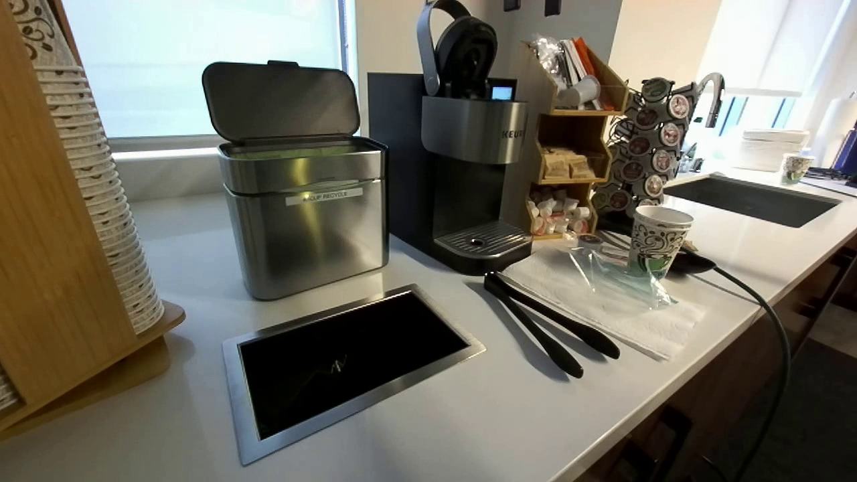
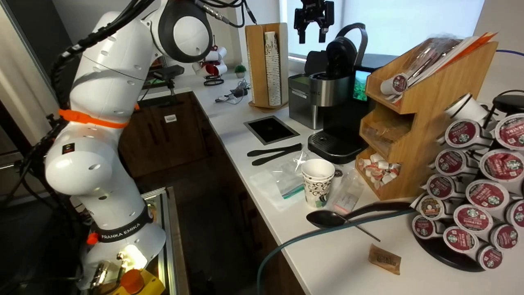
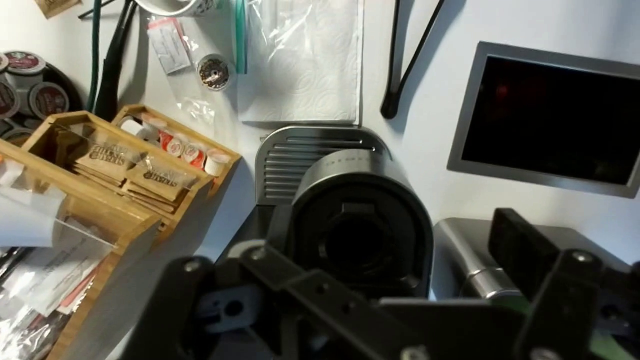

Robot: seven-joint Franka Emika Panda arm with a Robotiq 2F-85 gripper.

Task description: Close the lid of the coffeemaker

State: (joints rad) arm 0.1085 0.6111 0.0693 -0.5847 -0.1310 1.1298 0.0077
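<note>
The coffeemaker [image 1: 474, 130] stands on the counter and also shows in an exterior view [image 2: 330, 92]. Its black lid [image 1: 466, 57] with arched handle is raised, tilted up at the back of the brew head, as it also is in an exterior view [image 2: 342, 55]. My gripper [image 2: 312, 37] is open and empty, pointing down, above the machine and appearing left of the raised lid. In the wrist view my open fingers [image 3: 391, 231] frame the open brew head of the coffeemaker [image 3: 357, 167]. The lid cannot be made out there behind the gripper linkage. The gripper is outside the other exterior picture.
A steel bin [image 1: 308, 234] with its lid up stands beside the coffeemaker. A wooden organizer [image 2: 430, 135] stands on the other side. Black tongs [image 1: 542, 321], a paper cup [image 1: 659, 241], a recessed opening [image 1: 355, 355] and a cup dispenser [image 2: 256, 65] are nearby.
</note>
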